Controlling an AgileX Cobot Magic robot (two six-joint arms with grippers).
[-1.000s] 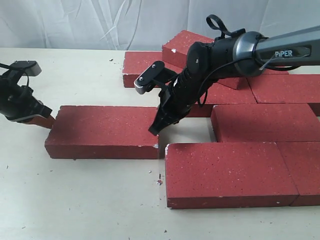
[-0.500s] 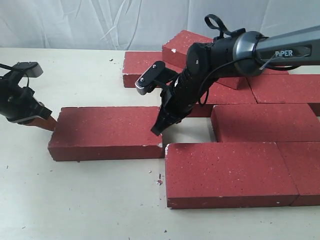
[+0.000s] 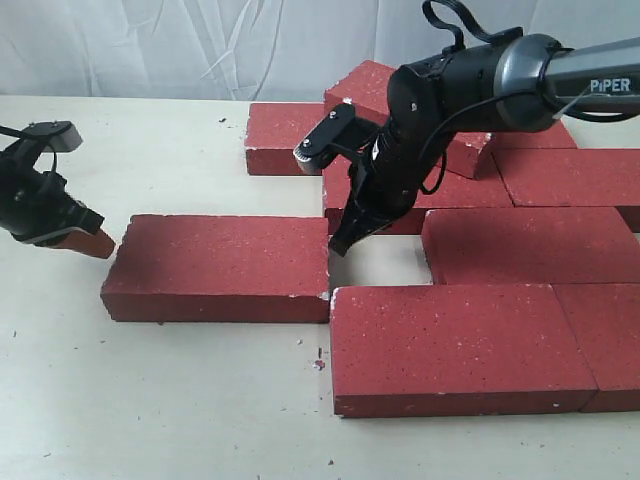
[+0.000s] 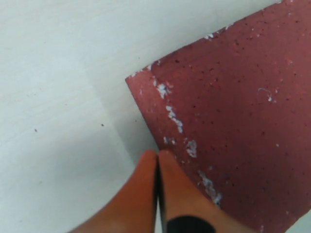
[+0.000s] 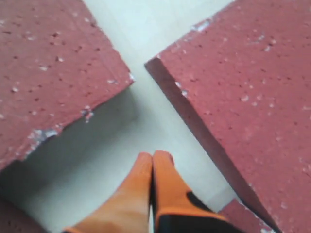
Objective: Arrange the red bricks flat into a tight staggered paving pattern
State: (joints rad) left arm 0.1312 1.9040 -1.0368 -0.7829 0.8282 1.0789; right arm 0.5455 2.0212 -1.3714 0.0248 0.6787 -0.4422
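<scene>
The left gripper [image 3: 90,242] sat at the left edge of the exterior view, its jaws pressed together with nothing between them. In the left wrist view its orange fingertips [image 4: 146,167] met in a thin seam right at the chipped end edge of the loose brick [image 3: 215,265]. Whether they actually touched it I could not tell. That brick lay flat on the pale table [image 3: 150,400], left of centre. Its lower right corner was just beside the upper left corner of the front brick [image 3: 450,345].

The right gripper [image 3: 341,242] was closed tight too, and empty, pointing steeply down at the middle of the frame. Its tip hung over a bare patch of table bounded by the loose brick on the left, the front brick below and the middle-row brick [image 3: 530,245] on the right. In the right wrist view the fingers [image 5: 167,187] stood over that strip between two brick corners, clear of both.

The other red bricks [image 3: 570,175] lay flat in rows across the right half. A back brick [image 3: 285,135] sat at upper centre. One tilted brick [image 3: 375,85] rested on others behind the right arm [image 3: 500,80]. A white cloth [image 3: 150,40] hung behind.
</scene>
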